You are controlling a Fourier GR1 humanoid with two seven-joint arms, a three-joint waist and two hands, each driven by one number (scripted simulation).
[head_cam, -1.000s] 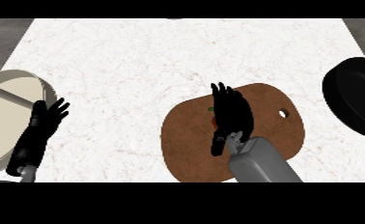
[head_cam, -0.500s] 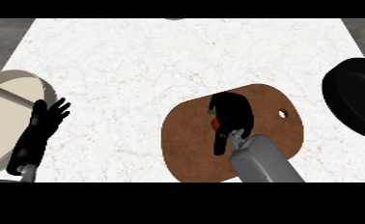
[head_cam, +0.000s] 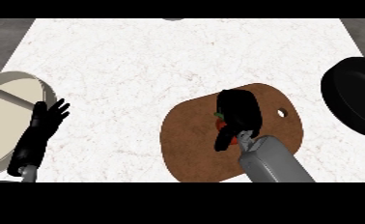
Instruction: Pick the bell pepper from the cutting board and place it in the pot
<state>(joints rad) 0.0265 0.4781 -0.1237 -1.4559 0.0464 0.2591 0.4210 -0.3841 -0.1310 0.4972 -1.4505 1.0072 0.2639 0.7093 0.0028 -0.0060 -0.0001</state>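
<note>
Head view: right hand (head_cam: pixel 239 109), fingers curled over the red pepper (head_cam: pixel 223 121) on the board (head_cam: pixel 192 141), evidently for lifting toward the pot (head_cam: pixel 345 95); left hand (head_cam: pixel 44 121) resting, fingers spread, holding nothing.

Cutting board (head_cam: pixel 192 141) lay near-centre on counter (head_cam: pixel 143 54); bell pepper (head_cam: pixel 222 121) on it under right hand (head_cam: pixel 239 109); pot (head_cam: pixel 349 92) far right.

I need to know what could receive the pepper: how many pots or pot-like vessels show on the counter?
2. A black round pot sits at the right edge, partly cut off; a cream round vessel sits at the left edge, beside the open left hand.
</note>
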